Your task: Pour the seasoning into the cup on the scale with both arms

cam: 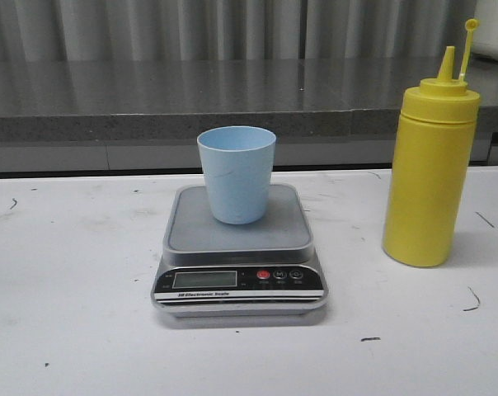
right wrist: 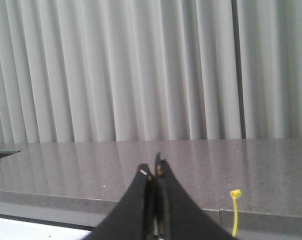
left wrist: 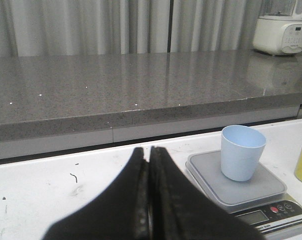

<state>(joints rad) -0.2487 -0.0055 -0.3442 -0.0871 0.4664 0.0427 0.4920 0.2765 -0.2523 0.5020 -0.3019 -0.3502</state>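
Left hand closed, empty; right hand closed, empty; cup upright on scale; bottle on worktop beside scale

From my station I saw a white table, scuffed with small dark marks; behind it ran a grey speckled stone counter, glossy enough to catch reflections; pale pleated curtains hung the full width behind that; at the counter's far right end stood a cream-coloured appliance; the light was even and soft.
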